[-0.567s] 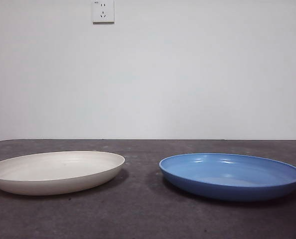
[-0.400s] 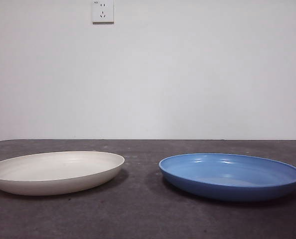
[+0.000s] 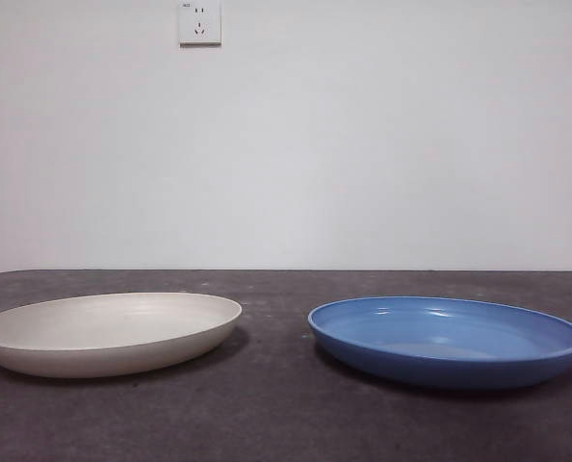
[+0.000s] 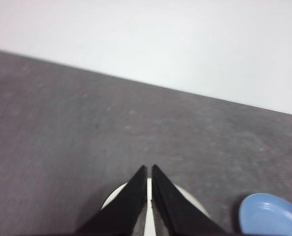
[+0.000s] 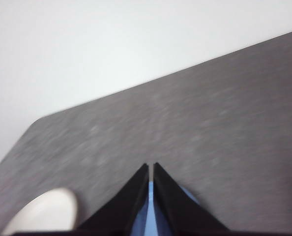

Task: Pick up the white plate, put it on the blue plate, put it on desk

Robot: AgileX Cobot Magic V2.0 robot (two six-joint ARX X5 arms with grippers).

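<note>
The white plate (image 3: 108, 332) lies flat on the left of the desk (image 3: 276, 414), and the blue plate (image 3: 448, 339) lies flat on the right, a gap between them. Neither arm shows in the front view. In the left wrist view my left gripper (image 4: 149, 169) is shut and empty, high above the white plate (image 4: 188, 200), with the blue plate (image 4: 269, 216) off to one side. The right wrist view has my right gripper (image 5: 151, 167) shut and empty above the blue plate (image 5: 147, 216), the white plate (image 5: 43, 211) at the picture's corner.
A white wall stands behind the desk, with a power socket (image 3: 199, 21) high on it. The desk's back edge (image 3: 286, 270) runs straight across behind both plates.
</note>
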